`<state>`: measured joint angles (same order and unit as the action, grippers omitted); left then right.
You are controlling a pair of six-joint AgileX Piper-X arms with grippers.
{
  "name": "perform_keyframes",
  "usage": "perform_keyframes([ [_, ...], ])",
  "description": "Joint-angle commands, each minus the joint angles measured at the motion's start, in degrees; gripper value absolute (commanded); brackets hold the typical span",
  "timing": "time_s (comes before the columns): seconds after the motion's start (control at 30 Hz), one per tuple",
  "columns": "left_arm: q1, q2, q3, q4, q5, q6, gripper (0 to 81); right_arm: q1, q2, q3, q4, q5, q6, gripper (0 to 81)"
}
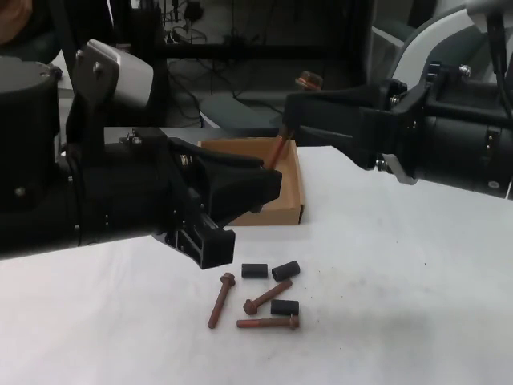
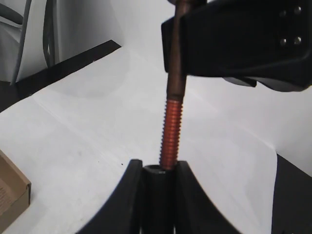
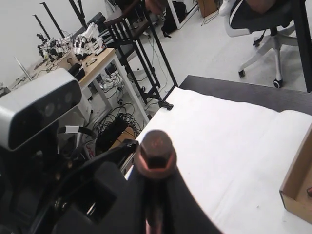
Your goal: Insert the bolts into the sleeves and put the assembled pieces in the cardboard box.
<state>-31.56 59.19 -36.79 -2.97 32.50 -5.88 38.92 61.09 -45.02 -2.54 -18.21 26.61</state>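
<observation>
Left claw [image 2: 157, 169] is closed on a black sleeve [image 2: 157, 200], one finger on each side, the sleeve upright between them with its open end up. Right claw [image 3: 155, 169] clamps a rusty-brown bolt [image 2: 171, 131] by the smooth part of the shank just under the head; the hex head sits above the fingers and the threaded end points down. The threaded tip meets the sleeve's open mouth, in line with it; whether it sits inside, cannot tell. Both claws are held up off the white counter [image 1: 401, 265]. In the high view they meet above the cardboard box [image 1: 280, 210], the left arm coming in from the left and the right arm from the right. The box stands open-topped on the counter, toward the far middle; the left claw hides much of its inside. Nearer than the box, spare parts lie on the counter in a small group: three loose sleeves [image 1: 285, 270], two of them side by side just apart, the third lower down among the bolts; three loose bolts [image 1: 268, 297], one slanted at the left of the group, one slanted in the middle, and one lying crosswise nearest the camera with its head just below the third sleeve
</observation>
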Motion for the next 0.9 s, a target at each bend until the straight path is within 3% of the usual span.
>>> perform_keyframes([
  [0.0, 0.03, -0.45, -1.07, -2.45, 0.17, -0.14, 1.7, 0.10, 0.16, -0.47, 0.08, -2.22, 0.08, 0.6],
  [0.87, 0.03, -0.45, -2.97, -2.45, 0.58, -0.40, 1.7, 0.10, 0.16, -0.47, 0.08, -2.44, 0.08, 0.6],
])
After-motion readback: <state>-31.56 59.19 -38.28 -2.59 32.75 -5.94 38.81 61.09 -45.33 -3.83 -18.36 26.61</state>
